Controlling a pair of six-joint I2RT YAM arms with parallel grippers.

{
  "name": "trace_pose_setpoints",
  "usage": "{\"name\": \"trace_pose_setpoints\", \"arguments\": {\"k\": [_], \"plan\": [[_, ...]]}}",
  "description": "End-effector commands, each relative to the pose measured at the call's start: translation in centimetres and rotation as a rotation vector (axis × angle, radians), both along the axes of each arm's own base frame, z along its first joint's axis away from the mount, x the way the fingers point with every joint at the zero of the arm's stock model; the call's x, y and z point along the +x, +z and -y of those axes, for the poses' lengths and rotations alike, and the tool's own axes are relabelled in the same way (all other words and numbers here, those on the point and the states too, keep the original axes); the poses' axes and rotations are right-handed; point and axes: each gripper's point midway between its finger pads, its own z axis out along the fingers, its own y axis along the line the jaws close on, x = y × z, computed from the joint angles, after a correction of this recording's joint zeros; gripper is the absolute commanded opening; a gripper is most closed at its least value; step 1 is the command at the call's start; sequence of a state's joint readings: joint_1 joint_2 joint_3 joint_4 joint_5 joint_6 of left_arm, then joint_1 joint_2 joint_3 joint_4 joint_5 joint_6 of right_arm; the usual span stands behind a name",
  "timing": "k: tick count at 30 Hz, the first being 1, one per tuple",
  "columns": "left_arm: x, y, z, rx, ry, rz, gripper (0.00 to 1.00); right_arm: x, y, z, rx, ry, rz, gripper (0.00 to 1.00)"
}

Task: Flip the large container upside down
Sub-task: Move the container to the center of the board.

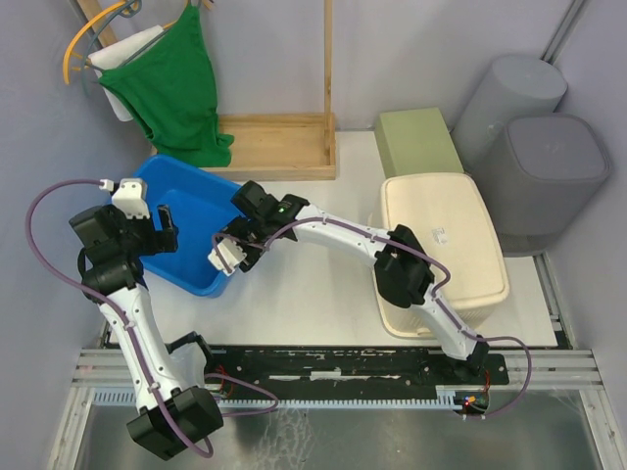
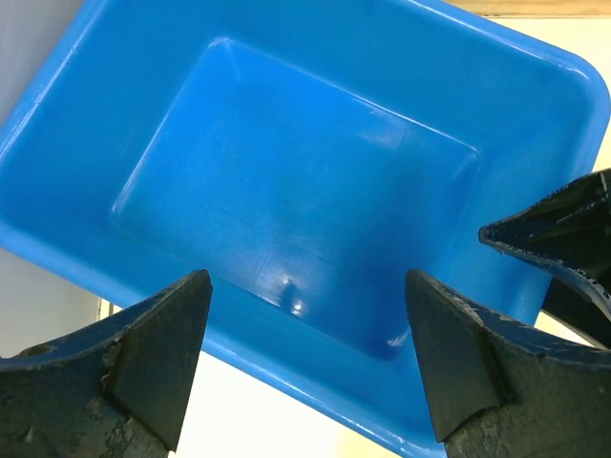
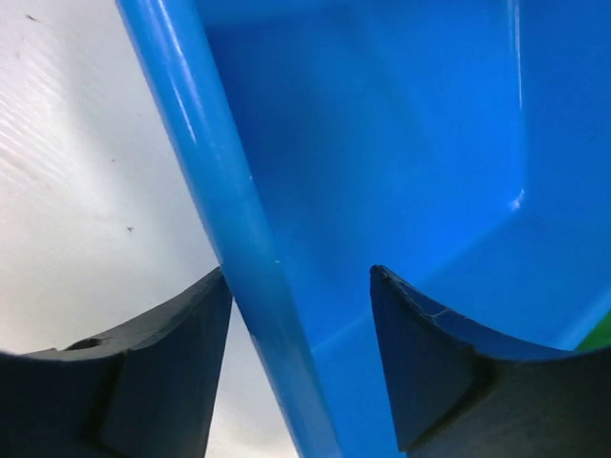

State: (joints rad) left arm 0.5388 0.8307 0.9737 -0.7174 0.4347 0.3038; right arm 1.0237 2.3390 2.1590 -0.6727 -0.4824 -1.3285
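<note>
Though unclear from overhead, right tool straddles rim of large container.

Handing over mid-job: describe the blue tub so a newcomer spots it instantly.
Find the wooden rack with the green cloth at the back left; the blue tub sits in front of it, open side up and empty. Unlike the cream bin to its right, it is blue, with the right gripper straddling its rim.

1 blue rectangular plastic tub, 1 cream rectangular plastic bin, 1 pale green box, 2 grey rounded bins, 1 wooden rack, 1 green cloth garment, 1 yellow hanger, 2 white robot arms.
</note>
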Motion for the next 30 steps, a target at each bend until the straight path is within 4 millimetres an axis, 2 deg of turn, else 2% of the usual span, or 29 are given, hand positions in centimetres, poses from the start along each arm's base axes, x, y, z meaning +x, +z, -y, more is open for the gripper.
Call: {"name": "trace_pose_setpoints", "arguments": {"k": [1,2,4,9,12,17,23,28,30], "plan": [[0.0,0.6,0.8,-0.037,-0.023,0.035,0.89,-1.9,2.2,0.6,0.035,0.011,-0.064,0.63],[0.1,0.6,0.8,-0.040,-0.029,0.034,0.89,-2.6,1.1,1.6,0.007,0.010,-0.085,0.62],[0.2,0.6,0.9,-0.045,-0.034,0.033,0.89,-3.4,1.4,2.9,-0.007,0.009,-0.093,0.62],[0.3,0.2,0.8,-0.048,-0.036,0.023,0.89,-4.2,1.8,4.2,-0.015,0.009,-0.098,0.62],[0.3,-0.1,0.7,-0.048,-0.034,0.018,0.89,-5.0,0.6,5.6,-0.052,0.008,-0.120,0.62],[0.2,0.0,0.4,-0.040,-0.015,0.020,0.89,-6.2,-0.1,7.4,-0.083,0.008,-0.139,0.62],[0.3,0.3,0.0,-0.031,0.006,0.026,0.89,-9.8,-1.7,10.3,-0.145,0.038,-0.172,0.62],[0.6,0.2,-0.2,-0.037,0.008,0.016,0.89,-11.1,-0.1,11.7,-0.126,0.051,-0.160,0.62],[0.7,0.3,-0.2,-0.038,0.007,0.017,0.89,-11.6,2.1,12.4,-0.085,0.054,-0.136,0.62]]}}
